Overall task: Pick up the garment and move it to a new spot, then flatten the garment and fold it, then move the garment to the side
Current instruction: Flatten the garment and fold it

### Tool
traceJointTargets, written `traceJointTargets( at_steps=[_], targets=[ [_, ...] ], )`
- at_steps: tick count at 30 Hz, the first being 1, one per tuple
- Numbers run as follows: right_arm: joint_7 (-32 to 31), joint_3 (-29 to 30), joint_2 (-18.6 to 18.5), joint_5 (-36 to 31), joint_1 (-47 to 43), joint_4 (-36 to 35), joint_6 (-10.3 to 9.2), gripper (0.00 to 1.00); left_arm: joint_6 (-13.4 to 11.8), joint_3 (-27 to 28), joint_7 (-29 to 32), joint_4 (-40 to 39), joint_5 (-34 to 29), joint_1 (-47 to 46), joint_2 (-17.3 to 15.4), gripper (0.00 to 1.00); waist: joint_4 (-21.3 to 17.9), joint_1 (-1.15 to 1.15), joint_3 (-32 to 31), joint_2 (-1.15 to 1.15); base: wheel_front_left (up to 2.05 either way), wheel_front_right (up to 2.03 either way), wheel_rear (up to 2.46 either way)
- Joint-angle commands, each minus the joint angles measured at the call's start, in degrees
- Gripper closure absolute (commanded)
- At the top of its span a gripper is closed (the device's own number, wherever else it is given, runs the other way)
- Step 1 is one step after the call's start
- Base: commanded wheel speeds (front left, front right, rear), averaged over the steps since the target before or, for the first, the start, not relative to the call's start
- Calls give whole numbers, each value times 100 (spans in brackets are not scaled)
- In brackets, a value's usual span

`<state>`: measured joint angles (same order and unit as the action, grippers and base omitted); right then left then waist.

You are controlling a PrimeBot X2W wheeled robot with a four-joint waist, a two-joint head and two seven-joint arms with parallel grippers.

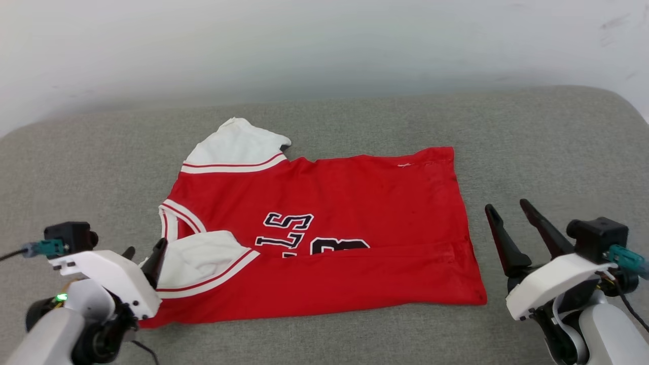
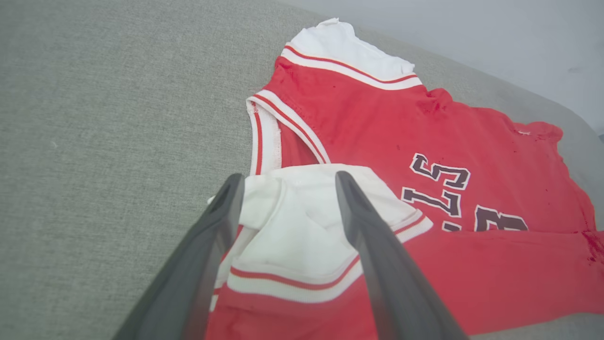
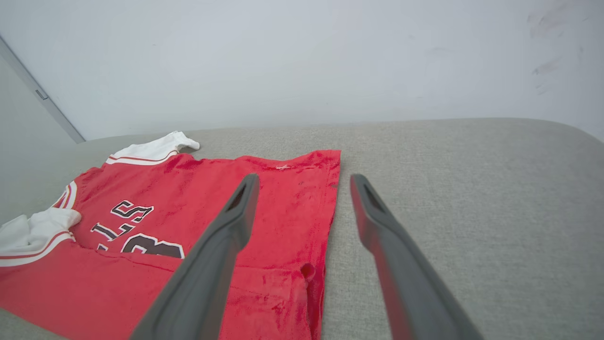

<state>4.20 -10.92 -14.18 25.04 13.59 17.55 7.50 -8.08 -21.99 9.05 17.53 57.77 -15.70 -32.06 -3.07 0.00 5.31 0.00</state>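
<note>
Garment point(image 1: 355, 203) first, from the head view: a red jersey lying flat at the centre of a grey fabric-covered bench point(image 1: 557, 142), collar toward 9 o'clock, hem toward 3 o'clock. Its near long edge is turned up over the bottom of the black lettering, with the near sleeve point(image 1: 203, 253) laid on top, so a first lengthwise fold looks done. The left end effector point(image 1: 145, 248) sits at 8 o'clock and the right end effector point(image 1: 507, 208) at 4 o'clock, both spread wide and empty. Left wrist view: the left end effector point(image 2: 288, 179) straddles the near sleeve point(image 2: 302, 222), gripping nothing. Right wrist view: the right end effector point(image 3: 306, 179) hangs wide over bare bench just right of the garment's hem edge, likely placed for the next fold.
</note>
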Motion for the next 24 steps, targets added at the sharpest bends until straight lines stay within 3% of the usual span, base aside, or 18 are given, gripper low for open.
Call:
traceJointTargets(
  at_steps=[1, 7, 12, 16, 22, 23, 24],
  targets=[
    [89, 66, 23, -122, -128, -91, -2, 0, -20, -19, 133, -101, -22, 45, -161, 0, -65, 0, -64, 0, 0, 0, 0],
    [135, 416, 155, -724, -453, -611, -2, 0, -60, -267, 1296, -586, -27, 156, -956, 0, -210, 0, -85, 0, 0, 0, 0],
    [-32, 630, 319, -990, -752, -1080, -2, 0, -170, -345, 2199, -872, 260, 400, -1413, 0, -384, 0, 54, 0, 0, 0, 0],
    [-121, 753, 445, -1056, -855, -1332, -2, 0, -314, -334, 2437, -873, 440, 620, -1488, 0, -503, 0, 243, 0, 0, 0, 0],
    [-184, 777, 531, -1077, -781, -1526, -2, 0, -256, -331, 2441, -450, 715, 678, -1157, 0, -608, 0, 532, 0, 0, 0, 0],
    [-198, 781, 525, -1072, -767, -1544, -2, 0, -209, -358, 2455, -367, 735, 672, -1094, 3, -619, 0, 573, 0, 0, 0, 0],
    [-203, 783, 523, -1065, -755, -1556, -2, 0, -156, -358, 2421, -293, 786, 653, -998, 54, -626, 0, 605, 0, 0, 0, 0]
  ],
)
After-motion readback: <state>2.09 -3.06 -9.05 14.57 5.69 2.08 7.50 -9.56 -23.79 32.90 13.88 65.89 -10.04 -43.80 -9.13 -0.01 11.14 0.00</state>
